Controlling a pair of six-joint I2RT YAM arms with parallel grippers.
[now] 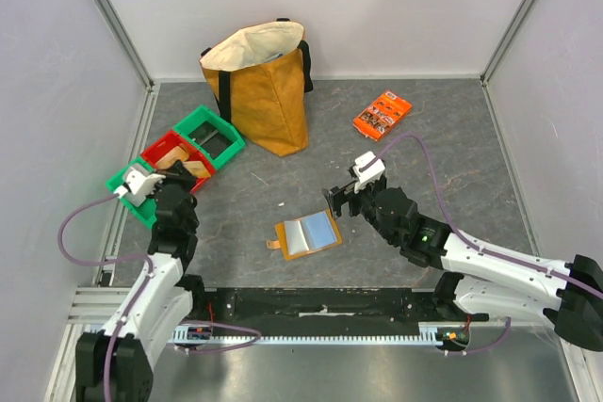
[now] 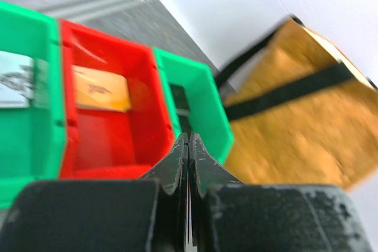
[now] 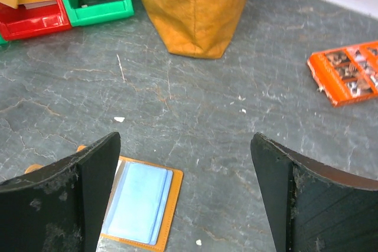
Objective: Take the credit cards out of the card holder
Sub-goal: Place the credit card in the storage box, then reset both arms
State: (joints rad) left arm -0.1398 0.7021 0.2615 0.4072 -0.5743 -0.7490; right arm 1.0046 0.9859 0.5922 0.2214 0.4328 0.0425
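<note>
Right gripper (image 3: 184, 143) up close, scuffed black fingers (image 3: 88, 193) spread wide with nothing between them, hanging over the mottled grey table (image 3: 236, 104)! The card holder (image 3: 139, 205) lies flat and open just below, partly hidden behind one finger, with a tan rim and smooth pale-blue pockets. Over by the glossy plastic bins (image 2: 118, 128), the left gripper (image 2: 188, 146) is pinched tight on nothing.

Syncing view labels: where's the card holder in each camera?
Top external: card holder lies open at centre frame, below the tote bag.
Left wrist: not in view; tote bag at right.
Right wrist: card holder at bottom left; tote bag at top centre.
Shared landmark: the tote bag.
</note>
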